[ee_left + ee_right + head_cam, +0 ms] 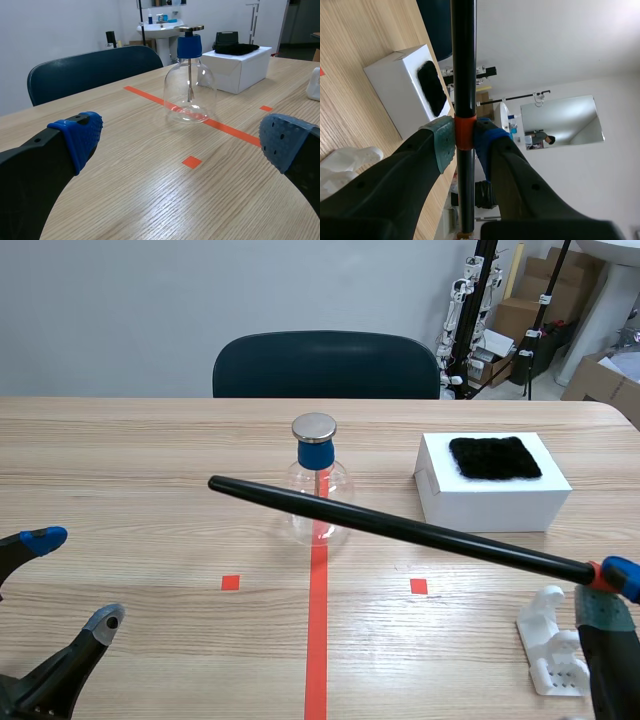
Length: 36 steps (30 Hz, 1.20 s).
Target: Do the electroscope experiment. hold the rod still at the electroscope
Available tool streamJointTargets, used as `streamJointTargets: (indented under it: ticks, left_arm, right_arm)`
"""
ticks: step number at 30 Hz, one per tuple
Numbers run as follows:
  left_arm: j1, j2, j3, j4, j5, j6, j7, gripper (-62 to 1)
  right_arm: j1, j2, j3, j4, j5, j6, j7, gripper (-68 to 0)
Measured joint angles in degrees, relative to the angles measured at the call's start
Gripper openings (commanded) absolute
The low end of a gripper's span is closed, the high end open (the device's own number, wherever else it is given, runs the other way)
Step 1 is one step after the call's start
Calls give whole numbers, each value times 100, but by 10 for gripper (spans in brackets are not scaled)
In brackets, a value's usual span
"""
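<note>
- The rod (400,525) is a smooth black cylinder with an orange band. My right gripper (465,142) is clamped on that band, with a dotted pad pressed on each side.
- The rod slants across the front of the electroscope (318,485), a rounded clear glass flask with a blue stopper and a flat metal disc. I cannot tell whether they touch.
- My left gripper (75,578) is spread wide and holds nothing, low over the wood-grain table (150,460).
- A white box (490,495) carries a fuzzy black cloth (495,457).
- A white plastic stand (550,645) sits beside my right gripper.
</note>
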Motion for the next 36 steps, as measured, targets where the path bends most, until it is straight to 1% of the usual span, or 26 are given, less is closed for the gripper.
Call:
streamJointTargets:
  ticks: [36]
  left_arm:
    - [0, 0, 0, 0, 0, 0, 0, 14]
  right_arm:
    - [0, 0, 0, 0, 0, 0, -103, -624]
